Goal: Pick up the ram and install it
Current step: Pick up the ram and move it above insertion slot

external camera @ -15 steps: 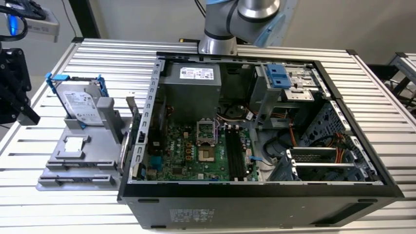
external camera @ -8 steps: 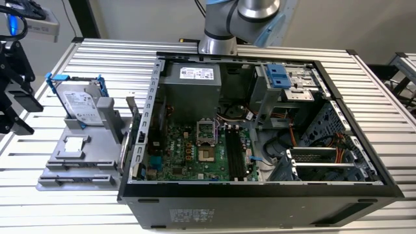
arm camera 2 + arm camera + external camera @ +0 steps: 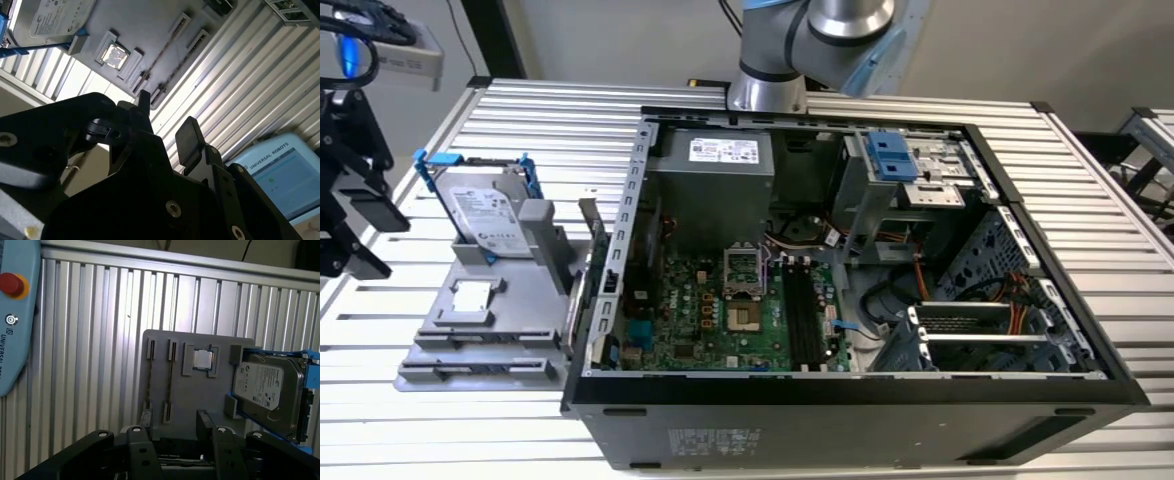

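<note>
I see the gripper (image 3: 170,432) hanging clear of the grey holder (image 3: 190,400) on the ribbed surface (image 3: 85,340), jaws spread with nothing between them. The ram (image 3: 170,382) stands on edge in the holder's slots, just beside a processor chip (image 3: 202,359) and near the hard drive (image 3: 267,390). An open computer case (image 3: 854,395) sits next to the holder.

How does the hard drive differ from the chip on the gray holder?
The drive is far bigger than the chip. The drive stands tilted in a blue-tipped bracket; the chip lies flat in a recess. Both are silver and sit on the holder.
</note>
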